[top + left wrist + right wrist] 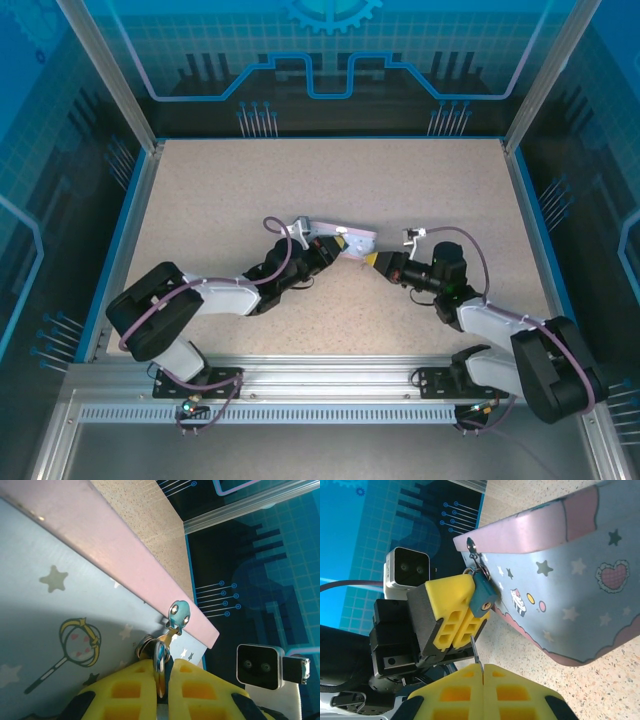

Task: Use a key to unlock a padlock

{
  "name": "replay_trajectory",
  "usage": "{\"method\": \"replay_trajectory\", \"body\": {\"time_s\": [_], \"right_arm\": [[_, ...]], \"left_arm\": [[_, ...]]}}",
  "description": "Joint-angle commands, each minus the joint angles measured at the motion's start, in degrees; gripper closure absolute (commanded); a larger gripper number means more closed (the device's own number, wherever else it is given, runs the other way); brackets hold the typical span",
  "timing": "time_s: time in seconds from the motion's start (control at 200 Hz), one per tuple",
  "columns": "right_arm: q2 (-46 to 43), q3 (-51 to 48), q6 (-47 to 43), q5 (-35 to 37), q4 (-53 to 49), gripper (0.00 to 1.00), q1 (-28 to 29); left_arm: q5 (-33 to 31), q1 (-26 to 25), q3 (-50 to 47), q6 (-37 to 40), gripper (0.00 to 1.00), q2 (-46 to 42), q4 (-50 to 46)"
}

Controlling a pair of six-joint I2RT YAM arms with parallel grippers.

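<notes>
We see left hand (465, 611) pinching padlock (483, 596), keyhole (483, 608) facing right hand (481, 672); right hand pinches key (475, 655), shaft aimed at it, tip just short.

Padlock (483, 597): tiny teal body, small metal shackle hooked through clasp ring of tin (580, 580). Sits mid-table, pinched at tips of left gripper (470, 611), keyhole end facing right.
Key (475, 652): slim metal shaft sticking out of clamped right gripper (481, 669), head hidden. Tip points at keyhole, just short of it.
</notes>
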Motion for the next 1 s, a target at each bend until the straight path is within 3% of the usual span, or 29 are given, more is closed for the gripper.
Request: {"method": "replay_trajectory", "body": {"time_s": [0.0, 0.995], "right_arm": [[2.0, 1.5, 0.2, 0.6, -0.2, 1.00, 0.5], [11.7, 6.6, 0.2, 1.3, 5.2, 1.00, 3.3]], "left_arm": [[-1.0, -0.4, 2.0, -1.7, 1.00, 0.3, 6.2], [0.4, -0.8, 3.1, -2.3, 1.00, 2.6, 8.1]]}}
